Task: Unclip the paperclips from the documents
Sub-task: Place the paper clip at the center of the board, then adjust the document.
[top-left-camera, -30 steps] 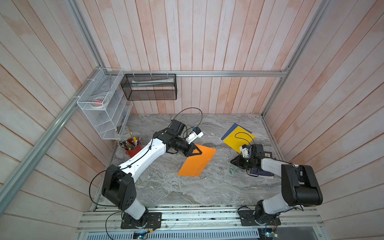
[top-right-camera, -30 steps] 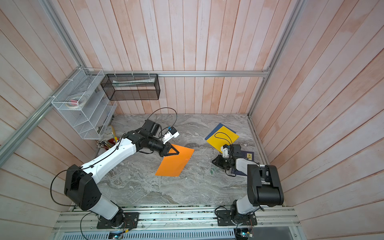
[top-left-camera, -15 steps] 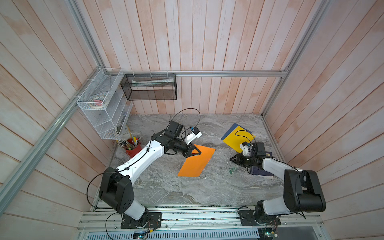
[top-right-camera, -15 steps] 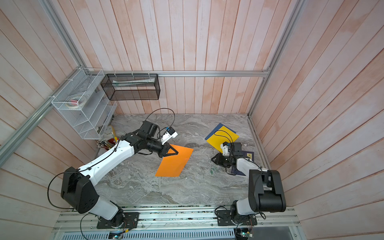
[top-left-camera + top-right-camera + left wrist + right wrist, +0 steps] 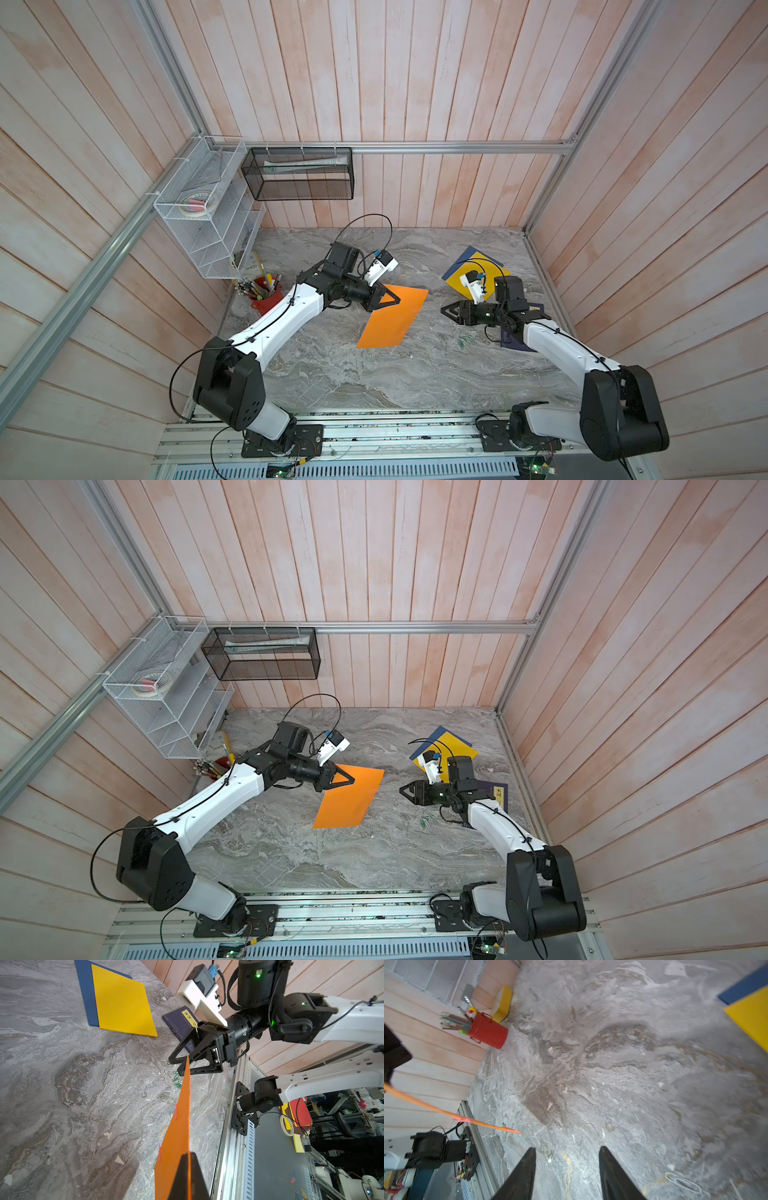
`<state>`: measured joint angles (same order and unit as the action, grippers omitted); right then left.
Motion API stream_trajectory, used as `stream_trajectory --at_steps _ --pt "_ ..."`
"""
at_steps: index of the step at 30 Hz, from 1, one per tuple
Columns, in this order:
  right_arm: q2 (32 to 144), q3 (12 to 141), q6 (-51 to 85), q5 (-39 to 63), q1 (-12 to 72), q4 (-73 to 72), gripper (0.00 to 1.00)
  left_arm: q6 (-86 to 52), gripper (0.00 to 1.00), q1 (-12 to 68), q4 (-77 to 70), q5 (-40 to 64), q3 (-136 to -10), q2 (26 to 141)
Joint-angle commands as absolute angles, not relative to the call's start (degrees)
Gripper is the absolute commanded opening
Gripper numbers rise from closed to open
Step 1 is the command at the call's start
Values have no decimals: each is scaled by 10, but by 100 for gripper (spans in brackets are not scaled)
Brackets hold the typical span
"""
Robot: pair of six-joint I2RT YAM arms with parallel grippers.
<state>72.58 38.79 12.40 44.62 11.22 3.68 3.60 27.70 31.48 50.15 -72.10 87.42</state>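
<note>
Step in hand: stripping the orange sheet (image 5: pixel 395 320).

- Left gripper (image 5: pixel 390 300) was pressed together on one corner of the orange sheet, holding it tilted up off the tabletop (image 5: pixel 332 374). Whether the low corner touched the tabletop could not be told.
- Left wrist view showed the sheet nearly edge-on, with two pink clips (image 5: pixel 176 1111) on its long edge, spaced apart. These are not yet off.
- Right gripper (image 5: pixel 444 311) was spread and empty, level with the sheet's far corner and near it, not touching.
- Loose clips (image 5: pixel 176 1080), green and silvery, lay on the tabletop under the right gripper. I judge these already pulled.
- Yellow sheet (image 5: pixel 122 1001) lay flat on the blue sheet (image 5: pixel 86 995) at the far right of the tabletop, well apart from the action. No clips showed on them from here.

Next move, as I judge it: the right gripper must line up with the nearer pink clip, close on the wire loop only, and draw it off along the sheet's plane. The left gripper's pinch has to hold firm. The clip is tiny and the paper is limp, so the aim must be fine.
</note>
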Motion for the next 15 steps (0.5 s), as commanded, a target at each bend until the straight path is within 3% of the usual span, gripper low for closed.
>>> stream_trajectory --at_steps 1,8,15 --pt "694 369 133 515 128 -44 54 34 0 272 295 526 -714 854" --pt "653 333 171 580 151 -179 66 36 0 270 289 560 -714 846" --pt "685 342 195 638 157 -268 69 40 0 270 293 596 -717 847"
